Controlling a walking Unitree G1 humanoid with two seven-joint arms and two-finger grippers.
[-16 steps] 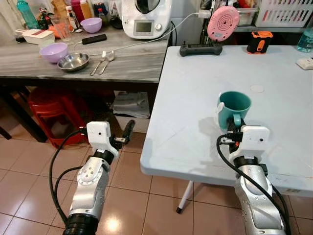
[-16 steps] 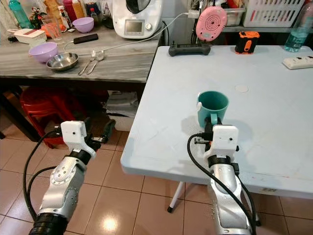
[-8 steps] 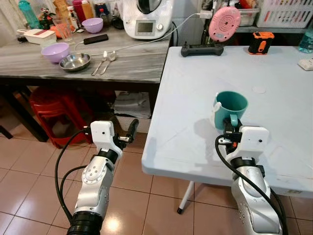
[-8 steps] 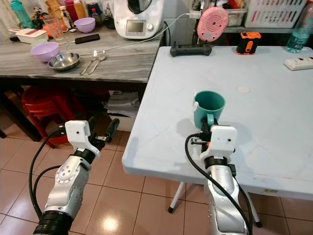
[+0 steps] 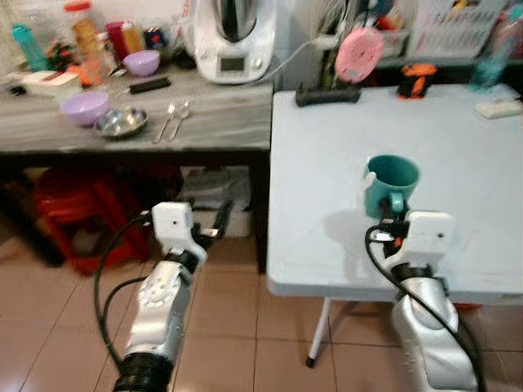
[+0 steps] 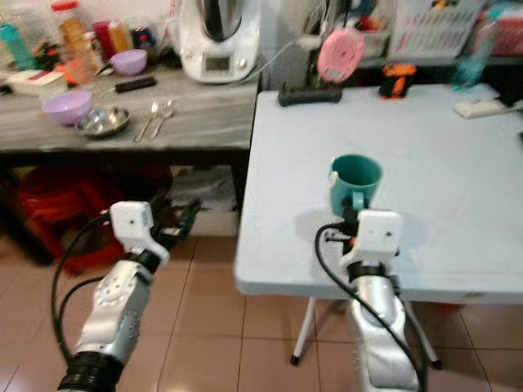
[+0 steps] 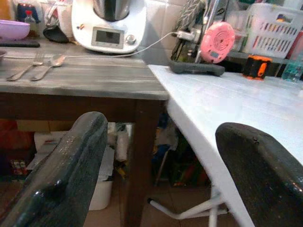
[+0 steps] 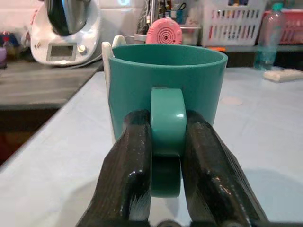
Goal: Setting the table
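Overhead, head views: right gripper pinches the handle of one teal ceramic mug, which is held just beyond its fingertips above the pale blue table. Left gripper hangs off the table edge. Two purple bowls and one steel bowl on the grey wooden counter, far from both

Left wrist: fingers spread, holding nothing

Right wrist: handle clamped between both fingers; keep the mug level, lower gently, then release
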